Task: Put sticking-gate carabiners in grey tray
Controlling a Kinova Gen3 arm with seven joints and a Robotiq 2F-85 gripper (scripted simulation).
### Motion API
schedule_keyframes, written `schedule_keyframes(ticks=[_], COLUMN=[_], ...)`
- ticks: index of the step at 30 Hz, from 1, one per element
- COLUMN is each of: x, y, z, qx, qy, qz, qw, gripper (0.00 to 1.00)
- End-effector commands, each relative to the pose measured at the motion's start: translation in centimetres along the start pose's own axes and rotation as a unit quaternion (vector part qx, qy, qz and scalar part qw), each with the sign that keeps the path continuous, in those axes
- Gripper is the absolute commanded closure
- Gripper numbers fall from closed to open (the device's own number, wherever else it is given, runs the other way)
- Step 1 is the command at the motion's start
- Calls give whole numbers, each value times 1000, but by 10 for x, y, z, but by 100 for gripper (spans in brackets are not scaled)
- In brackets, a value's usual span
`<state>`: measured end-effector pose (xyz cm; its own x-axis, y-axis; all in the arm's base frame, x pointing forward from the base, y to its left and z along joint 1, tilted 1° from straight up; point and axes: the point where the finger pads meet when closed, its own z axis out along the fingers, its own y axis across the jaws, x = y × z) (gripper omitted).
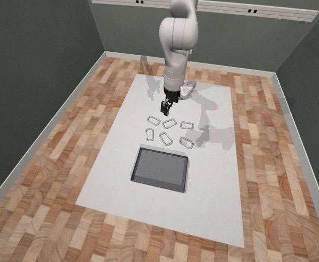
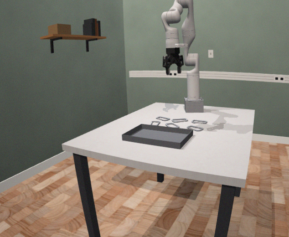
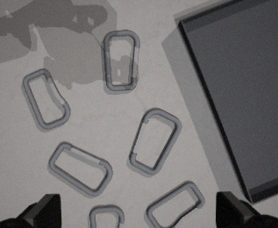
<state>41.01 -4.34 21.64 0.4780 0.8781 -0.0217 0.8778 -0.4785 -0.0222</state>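
Observation:
Six grey carabiners lie flat on the table in two rows: back left (image 1: 155,118) (image 3: 106,208), back middle (image 1: 171,126) (image 3: 72,181), back right (image 1: 187,122) (image 3: 32,103), front left (image 1: 153,134) (image 3: 167,195), front middle (image 1: 168,136) (image 3: 167,146) and front right (image 1: 188,139) (image 3: 106,61). In the wrist view, the back right and front left ones have gates that bend slightly inward. I cannot tell which gates stick. The grey tray (image 1: 185,174) (image 2: 152,143) (image 3: 215,111) shows no carabiner inside. My gripper (image 1: 164,114) (image 2: 173,73) is open and empty, high above the table behind the carabiners.
The tray's raised walls stand in front of the front row, a short way off. The white table (image 1: 210,197) (image 2: 216,152) carries the arm's base (image 2: 193,105) at its back. Arm shadows fall around the right-hand carabiners. A wall shelf (image 2: 73,37) hangs well away to the left.

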Motion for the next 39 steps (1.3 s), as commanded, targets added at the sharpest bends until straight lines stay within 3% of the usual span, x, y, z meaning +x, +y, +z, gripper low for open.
schedule_keyframes(ticks=[1,2,3,7,19,20,24,36,37,39], x=[-2,-2,0,0,0,0,0,0,0,0], y=[1,1,0,0,0,0,0,0,-1,-1], z=[-3,-3,-1,-1,-1,0,0,0,1,1], qx=[-2,-2,-5,-6,-6,-8,-9,-9,-16,-16], qy=[-1,-1,3,4,4,7,8,8,10,10], qz=[-4,-4,139,174,174,306,339,339,464,471], qw=[1000,1000,990,985,985,952,941,941,885,882], gripper=[0,0,0,0,0,0,0,0,0,0])
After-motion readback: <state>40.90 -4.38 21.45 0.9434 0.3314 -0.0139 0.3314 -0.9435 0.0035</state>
